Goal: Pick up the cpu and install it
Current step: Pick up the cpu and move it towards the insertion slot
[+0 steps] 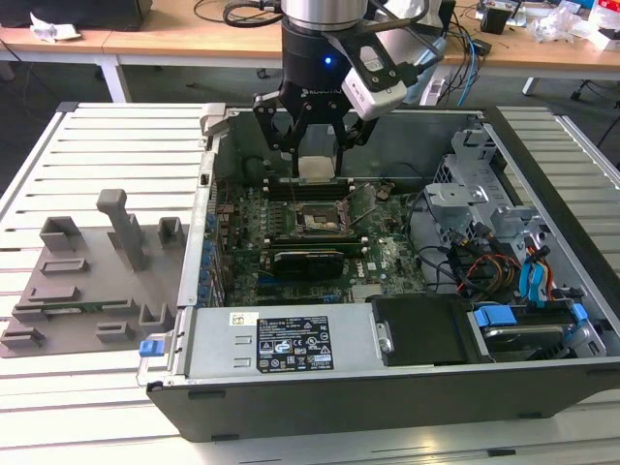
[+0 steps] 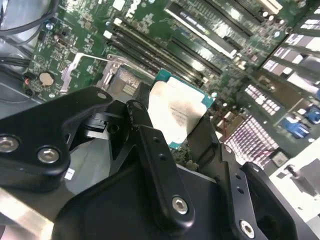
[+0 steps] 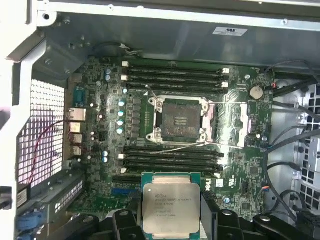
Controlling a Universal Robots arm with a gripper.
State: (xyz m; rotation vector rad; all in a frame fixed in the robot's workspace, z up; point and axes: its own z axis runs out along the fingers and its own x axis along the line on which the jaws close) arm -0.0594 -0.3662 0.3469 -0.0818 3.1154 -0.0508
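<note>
Exterior view: black two-finger gripper (image 1: 318, 174) is down inside the open grey metal computer case (image 1: 218, 339), clamped on the flat, square, silvery-grey metal-topped cpu (image 1: 318, 155). Chip hangs above the green motherboard (image 1: 383, 257), near the black-framed square socket (image 1: 315, 221) but apart from it, so not seated. Grey plastic tray with upright holders (image 1: 68, 291) lies on the slatted white table (image 1: 116, 145) at the exterior view's left, well apart from the arm.

Second wrist view: cpu (image 2: 180, 107) is pinched by two opposite edges between the black fingers (image 2: 145, 137). Gripper (image 2: 172, 120) is closed on it. The lid is bare, with a thin green rim showing round it. The board with its long black memory slots (image 2: 165, 56) is below, with a gap between.

First wrist view: cpu (image 3: 170, 210) sits level in the gripper (image 3: 171, 202), lid toward the camera. Socket (image 3: 180, 120) lies uncovered, its contact field exposed and the thin wire levers swung off it. A bank of memory slots (image 3: 170, 157) lies between socket and chip in this picture.

Handling, my read:
- Light, thin and stiff. It won't flex, and weight is no issue.
- The smooth metal lid and narrow edges look slippery, so a light clamp could let it skew or slide.
- Underside contacts and the socket's contact field are the fragile bits — any tilt or sideways scrape on the way in risks damage.
- Edge grip on opposite sides, as held now, looks right. It keeps the underside untouched and the lid free.
- It needs to go in flat and square to the frame, without force.
</note>
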